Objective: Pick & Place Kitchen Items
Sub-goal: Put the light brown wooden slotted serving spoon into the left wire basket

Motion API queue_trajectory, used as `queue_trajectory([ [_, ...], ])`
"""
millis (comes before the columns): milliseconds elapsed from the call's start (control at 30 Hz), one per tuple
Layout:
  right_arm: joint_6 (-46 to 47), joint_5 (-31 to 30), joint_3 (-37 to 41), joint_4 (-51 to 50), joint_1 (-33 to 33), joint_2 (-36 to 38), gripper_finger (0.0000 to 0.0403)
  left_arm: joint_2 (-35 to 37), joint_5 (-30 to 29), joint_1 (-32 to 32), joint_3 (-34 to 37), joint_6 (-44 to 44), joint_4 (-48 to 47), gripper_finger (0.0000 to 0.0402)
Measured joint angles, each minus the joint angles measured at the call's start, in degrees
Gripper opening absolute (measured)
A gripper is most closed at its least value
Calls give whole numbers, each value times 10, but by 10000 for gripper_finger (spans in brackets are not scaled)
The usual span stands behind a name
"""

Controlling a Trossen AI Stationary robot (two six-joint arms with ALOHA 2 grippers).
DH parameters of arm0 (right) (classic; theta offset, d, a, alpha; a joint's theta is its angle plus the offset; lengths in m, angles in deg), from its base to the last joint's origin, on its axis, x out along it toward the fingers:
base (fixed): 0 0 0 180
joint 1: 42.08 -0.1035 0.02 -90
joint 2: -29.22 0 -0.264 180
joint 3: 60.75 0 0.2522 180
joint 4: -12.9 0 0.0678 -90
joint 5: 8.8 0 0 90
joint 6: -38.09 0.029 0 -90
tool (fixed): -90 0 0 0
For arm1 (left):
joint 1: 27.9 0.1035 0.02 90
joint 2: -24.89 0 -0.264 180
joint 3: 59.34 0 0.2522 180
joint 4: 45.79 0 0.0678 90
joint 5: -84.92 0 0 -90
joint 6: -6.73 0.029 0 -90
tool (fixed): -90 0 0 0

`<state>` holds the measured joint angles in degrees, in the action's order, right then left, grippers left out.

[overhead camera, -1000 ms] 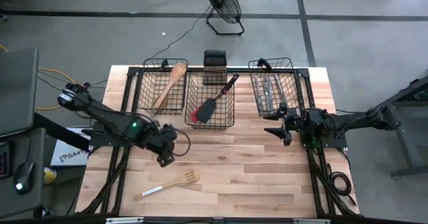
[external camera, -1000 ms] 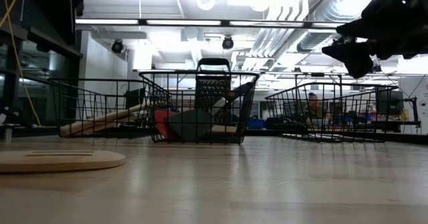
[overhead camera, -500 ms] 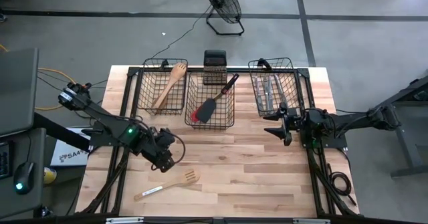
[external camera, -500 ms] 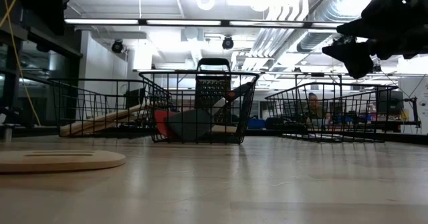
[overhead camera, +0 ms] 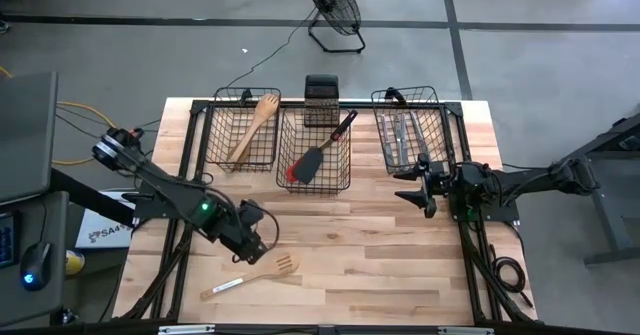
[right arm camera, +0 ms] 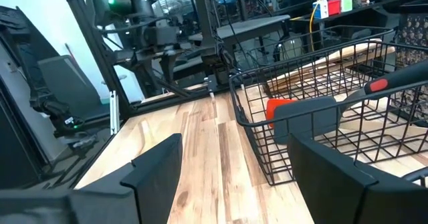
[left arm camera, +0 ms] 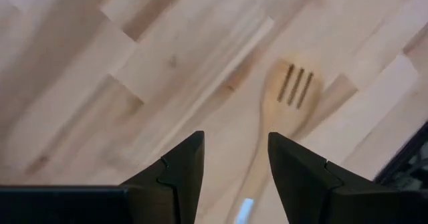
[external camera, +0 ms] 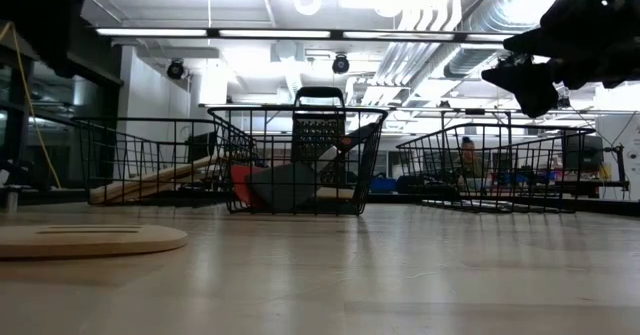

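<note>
One utensil is left loose on the surface (overhead camera: pixel 400 255): a pale wooden slotted spatula (overhead camera: pixel 255 273), lying flat toward the near left, well apart from the three black wire baskets at the back. Your left pincer (overhead camera: pixel 262 252) hovers just beside its slotted head with the jaws parted and nothing between them; in the left wrist view the spatula (left arm camera: pixel 277 120) lies ahead of the two dark fingers (left arm camera: pixel 184 167).

Expect it to be light, stiff and thin, so it should lift easily but sits very low against the boards. The bare wood is dry and matte, likely giving decent friction. The head is broad and rounded with three slots; the handle is narrow and straight, with a pale label near its end. I'd take it across the handle close to the head, where the balance looks best, and press down enough to get the fingers under its edges.

Other items are already sorted: a wooden spoon (overhead camera: pixel 250 127) in the left basket (overhead camera: pixel 215 125), a black and red spatula (overhead camera: pixel 318 151) in the middle basket (overhead camera: pixel 347 170), silver cutlery (overhead camera: pixel 398 135) in the right basket (overhead camera: pixel 438 110). Your right pincer (overhead camera: pixel 422 185) waits in front of that basket, jaws wide and empty.
</note>
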<state>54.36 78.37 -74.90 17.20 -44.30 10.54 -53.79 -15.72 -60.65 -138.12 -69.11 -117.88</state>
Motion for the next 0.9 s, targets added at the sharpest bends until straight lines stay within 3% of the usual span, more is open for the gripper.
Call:
queue_trajectory([
  [233, 0, 0, 0, -3, 0, 0, 263, -44, 29, -15, 0, -66, 13, 163],
  [567, 0, 0, 1, -8, 0, 0, 263, -111, 125, -28, 0, -109, 54, 163],
  [900, 0, 0, 1, -8, 0, 0, 263, -166, 133, -80, 0, -93, 119, 163],
])
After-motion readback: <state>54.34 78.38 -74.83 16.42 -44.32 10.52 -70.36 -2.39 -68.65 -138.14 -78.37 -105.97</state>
